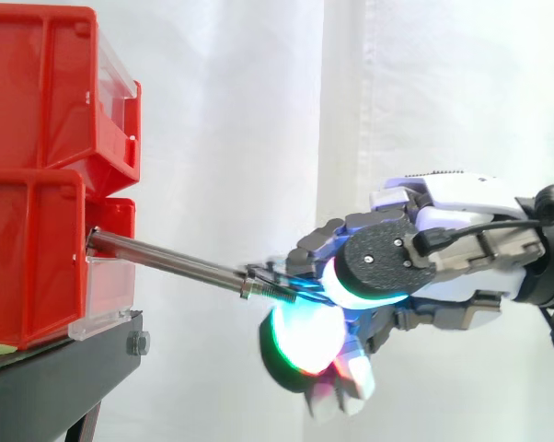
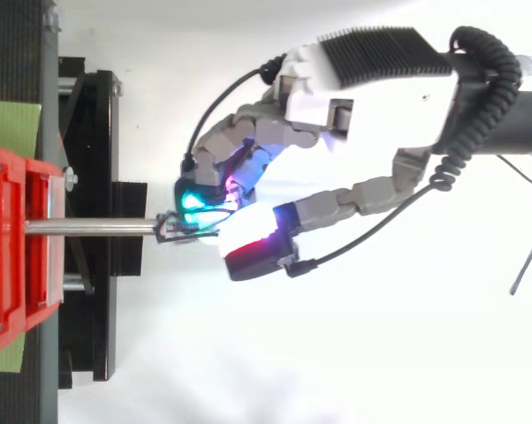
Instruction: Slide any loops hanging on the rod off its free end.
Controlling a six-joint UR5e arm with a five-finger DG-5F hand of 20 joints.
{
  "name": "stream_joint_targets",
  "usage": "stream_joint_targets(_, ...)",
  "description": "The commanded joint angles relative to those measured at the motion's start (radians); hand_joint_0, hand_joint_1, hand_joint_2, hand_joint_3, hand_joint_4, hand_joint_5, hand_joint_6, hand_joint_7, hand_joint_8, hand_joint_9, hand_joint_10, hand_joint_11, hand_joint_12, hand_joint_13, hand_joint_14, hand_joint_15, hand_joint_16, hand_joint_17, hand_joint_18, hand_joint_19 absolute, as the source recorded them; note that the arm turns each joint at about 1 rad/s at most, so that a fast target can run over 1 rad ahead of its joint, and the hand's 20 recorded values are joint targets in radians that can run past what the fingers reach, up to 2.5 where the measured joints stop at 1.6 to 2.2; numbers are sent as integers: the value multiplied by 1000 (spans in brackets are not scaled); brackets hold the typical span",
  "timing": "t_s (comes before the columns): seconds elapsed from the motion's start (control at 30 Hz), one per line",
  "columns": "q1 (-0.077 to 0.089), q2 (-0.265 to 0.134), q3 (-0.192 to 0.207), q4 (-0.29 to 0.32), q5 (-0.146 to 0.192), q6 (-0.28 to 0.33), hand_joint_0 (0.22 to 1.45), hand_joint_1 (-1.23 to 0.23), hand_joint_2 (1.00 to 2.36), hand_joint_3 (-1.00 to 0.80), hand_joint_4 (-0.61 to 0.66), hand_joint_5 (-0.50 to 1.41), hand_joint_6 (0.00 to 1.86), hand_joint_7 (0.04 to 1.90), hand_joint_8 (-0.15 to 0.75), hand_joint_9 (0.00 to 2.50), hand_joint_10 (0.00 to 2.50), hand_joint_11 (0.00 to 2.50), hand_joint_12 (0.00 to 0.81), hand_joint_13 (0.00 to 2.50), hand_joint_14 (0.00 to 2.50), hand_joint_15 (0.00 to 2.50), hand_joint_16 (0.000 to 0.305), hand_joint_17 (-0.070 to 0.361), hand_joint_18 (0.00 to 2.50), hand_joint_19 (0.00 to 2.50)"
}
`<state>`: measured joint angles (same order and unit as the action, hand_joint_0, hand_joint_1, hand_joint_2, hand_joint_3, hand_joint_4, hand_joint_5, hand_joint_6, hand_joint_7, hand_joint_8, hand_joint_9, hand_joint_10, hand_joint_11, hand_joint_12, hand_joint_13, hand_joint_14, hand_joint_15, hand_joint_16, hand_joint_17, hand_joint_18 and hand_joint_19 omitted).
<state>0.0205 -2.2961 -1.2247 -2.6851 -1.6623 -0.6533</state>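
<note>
Pinching the loop [image 2: 169,228] with curled fingers [image 2: 217,152], apparently, at the rod's [image 1: 167,258] threaded free end, so as to draw it off outward. Sitting at the very tip, well clear of the red bin [image 1: 38,249].

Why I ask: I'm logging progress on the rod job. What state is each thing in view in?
rod: fixed in the bins, sloping down toward its free end.
loop: on the rod at its threaded tip, not yet off.
hand: fingers curled, pinching the loop at the rod's end.
red bins: stacked on the stand.
black stand: upright, carrying the bins.
</note>
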Motion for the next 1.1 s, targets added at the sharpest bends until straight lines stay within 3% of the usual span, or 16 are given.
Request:
stream_joint_targets(0.0, -4, 30, -10, -71, 1, 0, 613, -697, 1010, -19, 138, -189, 920, 814, 369, 1061, 8, 736, 399, 916, 11, 346, 63, 142, 915, 433)
stream_joint_targets(0.37, -8, 76, -10, -208, 4, 0, 612, -698, 1010, -20, 153, -188, 919, 802, 372, 1060, 9, 742, 400, 916, 13, 348, 63, 142, 914, 425)
stream_joint_targets(0.63, -8, 99, -10, -305, 29, 14, 576, -643, 1014, -156, 201, -186, 902, 899, 360, 1048, 13, 735, 389, 889, 12, 359, 61, 137, 866, 459)
stream_joint_targets(0.7, -5, 109, -10, -332, 53, 44, 572, -598, 1014, -214, 188, -184, 894, 947, 349, 1037, 14, 738, 378, 866, 12, 368, 57, 129, 823, 477)
stream_joint_targets(0.87, 1, 118, -10, -343, 76, 90, 574, -531, 1015, -243, 164, -167, 880, 1014, 334, 1026, 12, 735, 366, 842, 13, 378, 52, 117, 755, 507)
stream_joint_targets(1.07, 6, 119, -10, -343, 85, 96, 593, -683, 1011, -36, 137, -168, 901, 976, 379, 1053, 11, 737, 410, 887, 11, 345, 61, 136, 859, 431)
